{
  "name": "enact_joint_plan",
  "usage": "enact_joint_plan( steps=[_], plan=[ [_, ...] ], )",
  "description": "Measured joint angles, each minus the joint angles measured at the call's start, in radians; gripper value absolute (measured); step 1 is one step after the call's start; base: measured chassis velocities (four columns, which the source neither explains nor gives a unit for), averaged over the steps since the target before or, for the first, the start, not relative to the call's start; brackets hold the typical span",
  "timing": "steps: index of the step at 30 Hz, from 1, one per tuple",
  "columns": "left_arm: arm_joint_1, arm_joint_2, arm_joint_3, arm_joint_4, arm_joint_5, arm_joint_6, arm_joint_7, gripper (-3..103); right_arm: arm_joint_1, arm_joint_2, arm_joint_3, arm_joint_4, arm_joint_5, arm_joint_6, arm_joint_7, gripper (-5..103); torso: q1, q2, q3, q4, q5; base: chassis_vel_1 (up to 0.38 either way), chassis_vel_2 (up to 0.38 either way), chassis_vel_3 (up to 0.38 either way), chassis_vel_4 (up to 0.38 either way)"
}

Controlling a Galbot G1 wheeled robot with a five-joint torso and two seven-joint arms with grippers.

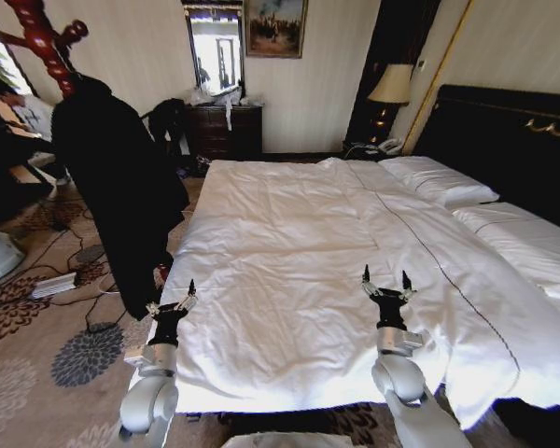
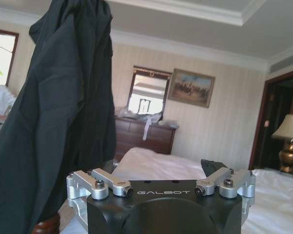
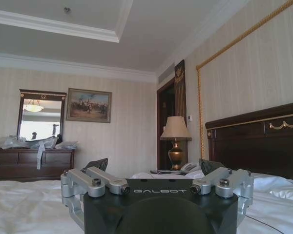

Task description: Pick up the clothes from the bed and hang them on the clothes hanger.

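Bed [image 1: 289, 271] lies bare w/ white duvet under both grippers; coat [image 1: 117, 196] hangs on the stand, up and left of the left gripper [image 1: 173, 303]. Left and right gripper [image 1: 385, 277] both wide open, nothing held. Looks done; next just check the hang.
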Motion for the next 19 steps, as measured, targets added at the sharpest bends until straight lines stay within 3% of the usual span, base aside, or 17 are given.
enact_joint_plan(
  steps=[5, 19],
  plan=[
    [0.019, 0.005, -0.006, -0.015, 0.000, -0.011, 0.021, 100, -0.031, -0.015, 0.008, 0.048, 0.050, -0.033, -0.006, 100, 0.000, 0.000, 0.000, 0.0000, -0.0001, 0.000, 0.000, 0.000, 0.000],
    [0.020, 0.004, -0.009, -0.016, -0.001, -0.009, 0.021, 100, -0.032, -0.016, 0.008, 0.049, 0.055, -0.036, -0.010, 100, 0.000, 0.000, 0.000, 0.0000, -0.0001, 0.000, 0.000, 0.000, 0.000]
  ],
)
